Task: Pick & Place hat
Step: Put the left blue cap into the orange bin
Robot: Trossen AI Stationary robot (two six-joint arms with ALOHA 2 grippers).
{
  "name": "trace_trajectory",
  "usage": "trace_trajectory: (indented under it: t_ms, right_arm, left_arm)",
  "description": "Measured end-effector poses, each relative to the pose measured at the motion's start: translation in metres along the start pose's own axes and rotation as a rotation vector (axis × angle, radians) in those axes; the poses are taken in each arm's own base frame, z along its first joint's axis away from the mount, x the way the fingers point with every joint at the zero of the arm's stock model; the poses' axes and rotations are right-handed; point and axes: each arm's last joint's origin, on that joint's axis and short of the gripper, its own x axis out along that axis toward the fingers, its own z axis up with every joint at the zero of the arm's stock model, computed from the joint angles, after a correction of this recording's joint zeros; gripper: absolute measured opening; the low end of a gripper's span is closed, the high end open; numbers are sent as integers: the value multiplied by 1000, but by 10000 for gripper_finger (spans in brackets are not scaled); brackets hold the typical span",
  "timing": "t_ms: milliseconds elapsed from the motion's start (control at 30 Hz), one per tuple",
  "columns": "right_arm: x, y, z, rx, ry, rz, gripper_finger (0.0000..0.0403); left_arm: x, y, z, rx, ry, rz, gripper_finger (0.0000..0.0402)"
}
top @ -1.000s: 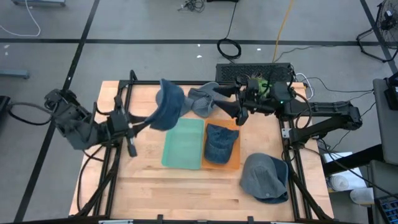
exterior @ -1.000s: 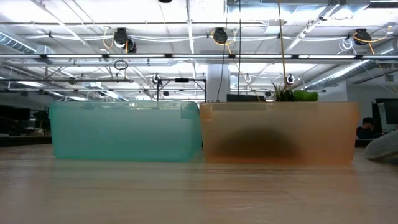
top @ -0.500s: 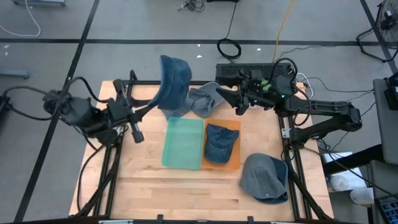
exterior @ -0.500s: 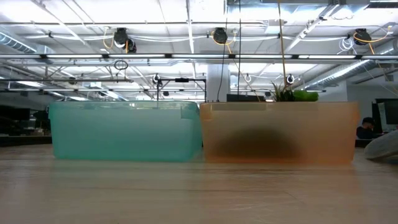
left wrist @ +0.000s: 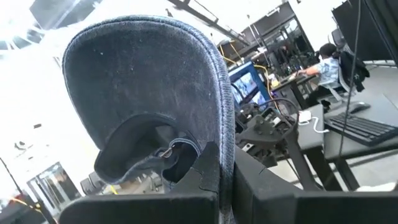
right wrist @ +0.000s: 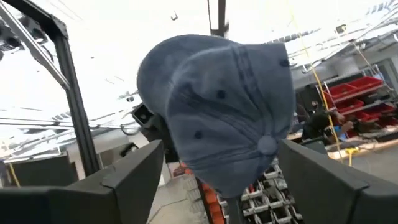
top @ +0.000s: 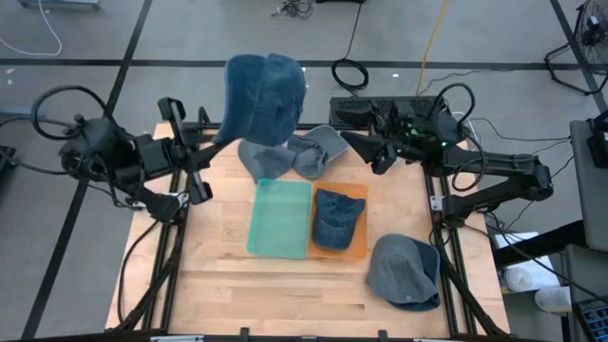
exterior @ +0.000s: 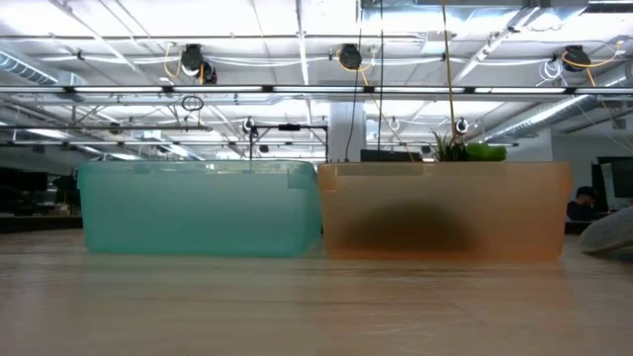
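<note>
I have the left tool (top: 211,150) clamped on the brim edge of a denim cap (top: 264,95), and I hold it raised high, beyond the far edge of the teal bin (top: 279,218). In the left wrist view the brim (left wrist: 214,93) runs edge-on between the two dark fingers (left wrist: 202,180), which explains why the cap hangs free of the desk (top: 228,275) instead of drooping onto it: a thin stiff edge is the only part a narrow pinch can carry. I judge the lift is meant to clear the grey hat (top: 304,152) lying just beyond the teal bin, so nothing snags on the way.

The cap's long axis stands roughly upright, brim uppermost and crown turned toward the right arm; its top button (right wrist: 267,145) faces that wrist camera. The right tool (top: 380,157) waits with its fingers spread wide and nothing between them, to the right of the grey hat and pointing at the raised cap, perhaps ready to help, though I can't be sure from here.

The orange bin (top: 339,224), touching the teal bin's right side, already holds a dark denim hat (top: 334,217). Another grey hat (top: 406,271) lies on the desk, nearer than the orange bin and to its right
</note>
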Motion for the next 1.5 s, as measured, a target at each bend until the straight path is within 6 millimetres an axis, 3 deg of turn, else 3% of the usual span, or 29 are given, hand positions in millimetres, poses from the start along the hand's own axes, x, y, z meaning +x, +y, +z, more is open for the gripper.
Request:
trace_trajectory:
  t_ms: [233, 600, 867, 1100, 1267, 1500]
  right_arm:
    - [8, 3, 28, -26, 47, -54, 363]
    - [36, 6, 69, -42, 34, -156, 368]
    - [62, 4, 71, -34, 93, -133, 368]
    - [72, 9, 66, -17, 140, -68, 366]
    - [72, 18, 64, -36, 149, -36, 328]
    - [69, 27, 68, -51, 143, -10, 203]
  left_arm:
    - [2, 9, 6, 30, -131, -4, 8]
    - [6, 17, 10, 100, -280, 3, 8]
    - [23, 10, 3, 128, -301, -28, 8]
    - [38, 2, -3, 134, -304, -24, 8]
    - [42, 1, -6, 115, -289, -21, 8]
    - [42, 1, -6, 99, -291, -23, 8]
